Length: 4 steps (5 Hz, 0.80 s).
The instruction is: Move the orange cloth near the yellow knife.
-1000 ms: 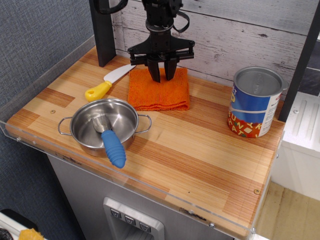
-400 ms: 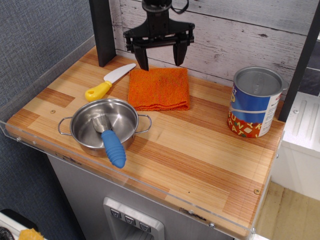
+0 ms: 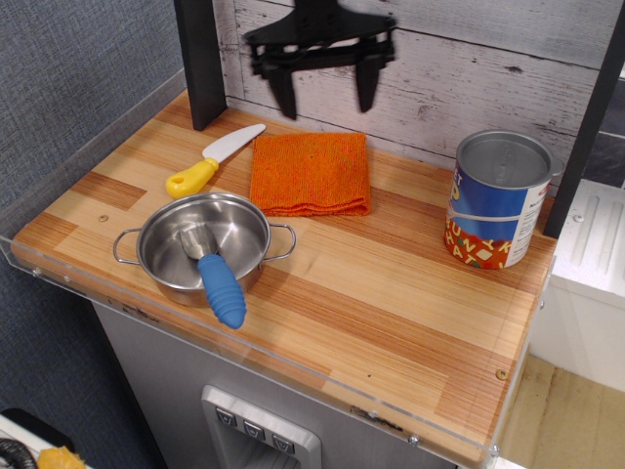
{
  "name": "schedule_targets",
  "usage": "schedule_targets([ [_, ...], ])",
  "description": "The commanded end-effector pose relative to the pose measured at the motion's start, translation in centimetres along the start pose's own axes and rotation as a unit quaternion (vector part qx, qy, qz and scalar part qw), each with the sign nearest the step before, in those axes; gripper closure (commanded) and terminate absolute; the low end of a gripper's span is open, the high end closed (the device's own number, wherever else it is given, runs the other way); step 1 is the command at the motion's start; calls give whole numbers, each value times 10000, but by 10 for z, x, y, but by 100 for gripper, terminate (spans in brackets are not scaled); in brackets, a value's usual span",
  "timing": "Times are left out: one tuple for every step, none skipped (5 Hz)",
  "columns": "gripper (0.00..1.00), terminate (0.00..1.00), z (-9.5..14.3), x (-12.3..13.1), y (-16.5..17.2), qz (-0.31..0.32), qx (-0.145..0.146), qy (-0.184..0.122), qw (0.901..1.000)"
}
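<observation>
The orange cloth (image 3: 311,173) lies flat and folded on the wooden counter near the back wall. The yellow knife (image 3: 211,161) lies just left of it, yellow handle toward the front left, white blade tip close to the cloth's back left corner. My gripper (image 3: 325,103) hangs open and empty in the air above the cloth's back edge, its two black fingers spread wide apart.
A steel pot (image 3: 204,244) with a blue-handled utensil (image 3: 219,285) in it stands in front of the knife and cloth. A blue tin can (image 3: 496,199) stands at the right. A dark post (image 3: 201,61) rises at the back left. The wooden counter (image 3: 391,293) has a clear plastic rim.
My gripper was shut on the cloth's back part, then opened, let it go and rose straight up. The cloth stays flat next to the knife.
</observation>
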<state>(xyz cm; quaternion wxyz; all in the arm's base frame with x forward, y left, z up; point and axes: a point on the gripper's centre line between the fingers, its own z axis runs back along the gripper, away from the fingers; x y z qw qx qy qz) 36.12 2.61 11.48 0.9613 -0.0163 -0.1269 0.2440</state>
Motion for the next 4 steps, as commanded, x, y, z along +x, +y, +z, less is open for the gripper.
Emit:
schedule_targets([
  [0, 0, 52, -26, -23, -740, -161, -258, 9968],
  [0, 0, 64, -36, -26, -901, -227, -309, 9952],
  [0, 0, 64, -36, -26, -901, -227, -309, 9952],
  [0, 100, 64, -36, -26, -901, -227, -309, 9952],
])
